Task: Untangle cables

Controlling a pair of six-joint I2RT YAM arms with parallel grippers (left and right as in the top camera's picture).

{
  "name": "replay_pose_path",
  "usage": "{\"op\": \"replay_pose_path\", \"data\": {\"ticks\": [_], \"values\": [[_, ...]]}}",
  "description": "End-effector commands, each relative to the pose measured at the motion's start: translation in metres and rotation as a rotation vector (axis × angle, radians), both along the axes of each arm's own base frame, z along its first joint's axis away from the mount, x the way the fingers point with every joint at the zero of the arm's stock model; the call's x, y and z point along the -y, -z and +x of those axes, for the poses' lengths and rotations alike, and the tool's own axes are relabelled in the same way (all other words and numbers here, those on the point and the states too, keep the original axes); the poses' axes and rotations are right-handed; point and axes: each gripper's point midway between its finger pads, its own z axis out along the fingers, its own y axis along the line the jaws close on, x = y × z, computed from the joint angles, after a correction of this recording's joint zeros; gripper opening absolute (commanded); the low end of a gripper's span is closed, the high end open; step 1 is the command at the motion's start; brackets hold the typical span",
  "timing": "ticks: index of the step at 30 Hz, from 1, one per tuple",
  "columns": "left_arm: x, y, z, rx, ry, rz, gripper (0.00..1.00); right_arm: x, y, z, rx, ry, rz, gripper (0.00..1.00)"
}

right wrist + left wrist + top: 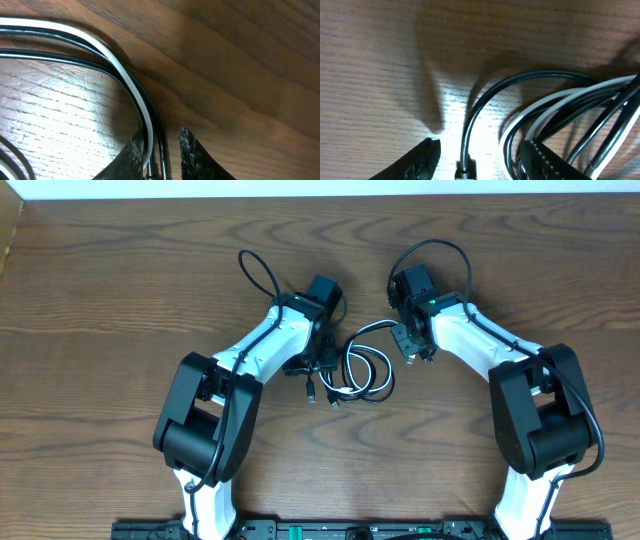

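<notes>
The cables (365, 370) lie looped on the table (120, 280) between my claws. My left claw (481, 152) is spread astride a black cord. My right claw (162, 145) narrowly brackets a white and a black strand; whether it grips them I cannot tell. Pulling both strands together could cinch the tangle.

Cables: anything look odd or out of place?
Nothing damaged or spilled. The cables, white and black, lie looped over each other in one bundle at the middle of the table.
</notes>
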Motion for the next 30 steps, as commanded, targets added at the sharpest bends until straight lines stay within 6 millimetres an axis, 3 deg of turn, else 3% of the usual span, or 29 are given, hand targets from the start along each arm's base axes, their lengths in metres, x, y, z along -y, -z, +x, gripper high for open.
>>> {"op": "replay_pose_path", "data": {"ticks": [1, 13, 24, 30], "values": [[0.004, 0.002, 0.0, -0.011, 0.007, -0.011, 0.57, 0.005, 0.033, -0.021, -0.097, -0.011, -0.034, 0.22], [0.004, 0.017, -0.016, -0.047, 0.043, 0.038, 0.57, 0.005, 0.033, -0.021, -0.097, -0.011, -0.034, 0.22], [-0.002, 0.018, -0.016, -0.041, 0.088, 0.073, 0.56, 0.005, 0.033, -0.022, -0.099, -0.011, -0.036, 0.22], [-0.008, 0.018, -0.026, -0.08, 0.213, 0.093, 0.48, 0.005, 0.033, -0.021, -0.099, -0.011, -0.035, 0.22]]}}
